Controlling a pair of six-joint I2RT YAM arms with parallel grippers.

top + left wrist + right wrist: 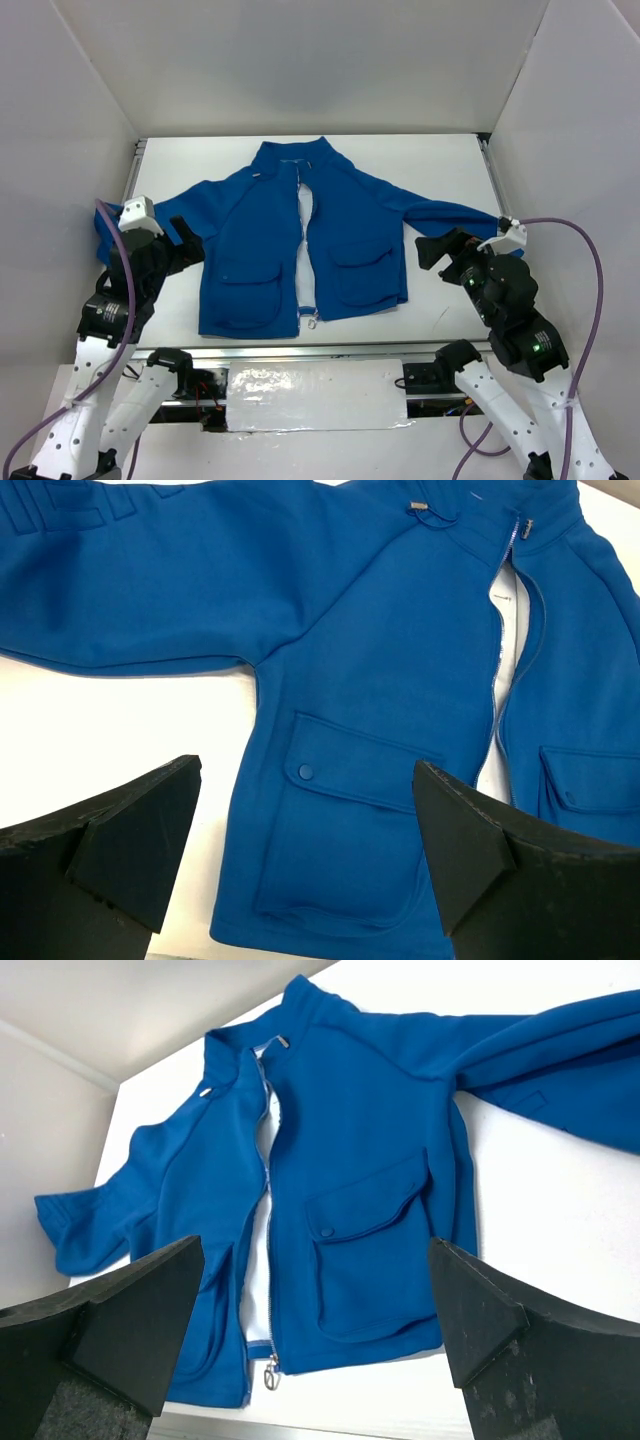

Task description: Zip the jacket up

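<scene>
Jacket [300, 240] lay flat on the table [450, 170], unzipped, pull [271, 1373] at its near hem [245, 328]. Both left gripper [190, 240] and right gripper [428, 252] gaped wide, empty. One would best pin the hem while the other drew the pull toward the collar [297, 152].

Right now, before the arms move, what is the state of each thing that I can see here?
jacket: lying flat, front up, unzipped
zipper: open along nearly its whole length
zipper pull: down at the bottom hem
left pocket flap: shut
right pocket flap: shut
left gripper: open, empty
right gripper: open, empty
</scene>
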